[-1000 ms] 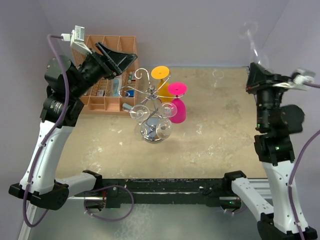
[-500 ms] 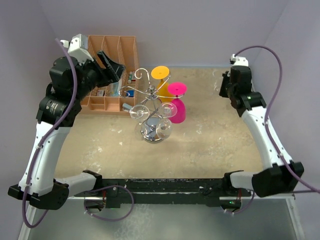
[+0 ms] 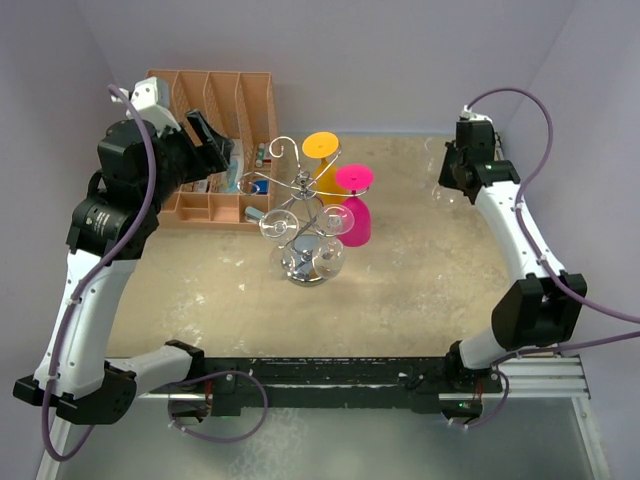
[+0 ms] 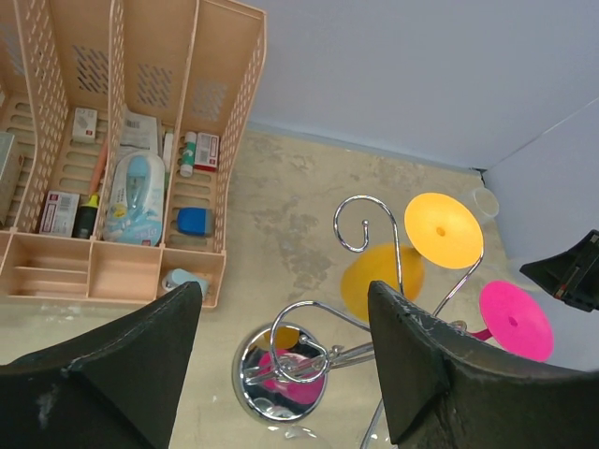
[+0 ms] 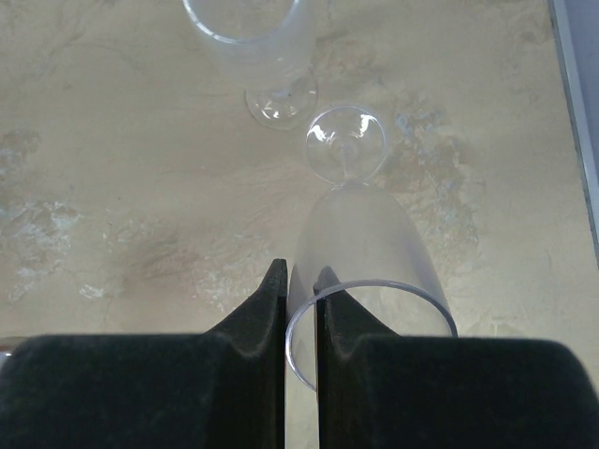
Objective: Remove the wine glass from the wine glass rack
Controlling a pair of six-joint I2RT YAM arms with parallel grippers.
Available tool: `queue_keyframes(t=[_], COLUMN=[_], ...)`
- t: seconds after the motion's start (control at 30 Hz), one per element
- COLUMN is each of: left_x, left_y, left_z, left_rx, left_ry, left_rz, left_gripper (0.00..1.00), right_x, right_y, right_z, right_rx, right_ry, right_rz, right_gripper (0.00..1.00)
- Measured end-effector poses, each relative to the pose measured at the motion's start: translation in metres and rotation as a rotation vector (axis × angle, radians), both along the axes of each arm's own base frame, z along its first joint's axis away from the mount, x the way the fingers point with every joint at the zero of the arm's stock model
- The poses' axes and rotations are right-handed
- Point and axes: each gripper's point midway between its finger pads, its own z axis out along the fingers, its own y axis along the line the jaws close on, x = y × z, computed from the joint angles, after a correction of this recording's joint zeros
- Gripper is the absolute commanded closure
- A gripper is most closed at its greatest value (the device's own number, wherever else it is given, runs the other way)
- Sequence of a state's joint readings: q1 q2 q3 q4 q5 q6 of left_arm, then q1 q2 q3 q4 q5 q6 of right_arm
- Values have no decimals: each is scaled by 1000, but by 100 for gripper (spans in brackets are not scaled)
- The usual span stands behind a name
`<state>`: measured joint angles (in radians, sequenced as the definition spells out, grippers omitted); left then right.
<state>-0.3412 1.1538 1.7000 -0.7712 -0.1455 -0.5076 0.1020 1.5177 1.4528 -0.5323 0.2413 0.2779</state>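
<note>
Just beside a second glass point(image 5: 267, 56), right gripper point(image 5: 300, 281) pinches wine glass point(image 5: 360, 234); left gripper point(image 4: 283, 295) wide.

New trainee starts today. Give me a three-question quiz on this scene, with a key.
1. True or false: the left gripper is closed on the wine glass rack.
2. What does the right gripper pinch?
A) the rim of a clear wine glass
B) a pink glass's stem
C) the rack's base
3. What colour is the slotted file organizer at the table's far left?

Key: 1 false, its jaws are open left of the rack. 2 A. 3 orange.
</note>
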Motion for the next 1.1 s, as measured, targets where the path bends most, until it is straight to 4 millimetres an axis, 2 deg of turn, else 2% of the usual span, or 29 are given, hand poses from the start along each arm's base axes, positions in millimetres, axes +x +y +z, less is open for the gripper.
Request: queue_keyframes(t=[0.1, 0.23, 0.5, 0.67, 0.8, 0.9, 1.1], left_x=[-1, -2, -4, -4, -4, -3, -4], left_y=[1, -1, -9, -19, -34, -42, -47], left_z=[1, 1, 3, 7, 10, 10, 15], left_rx=[6, 11, 3, -38, -103, -141, -173], left_ry=[-4, -7, -12, -24, -29, -28, -39], left_rz=[-2, -16, -61, -105, -161, -193, -213], left_gripper=[29, 17, 11, 10, 8, 8, 7], right_x=[-1, 1, 26, 39, 42, 44, 45], right_y=[-7, -18, -37, -34, -34, -34, -33], right_z=[-2, -6, -39, -35, -37, -38, -34], right_rx=[-2, -3, -4, 4, 2, 2, 3], right_ry=[7, 17, 110, 100, 113, 121, 125], right_rz=[-17, -40, -57, -40, -32, -27, -21], right_gripper=[100, 100, 100, 98, 93, 84, 78])
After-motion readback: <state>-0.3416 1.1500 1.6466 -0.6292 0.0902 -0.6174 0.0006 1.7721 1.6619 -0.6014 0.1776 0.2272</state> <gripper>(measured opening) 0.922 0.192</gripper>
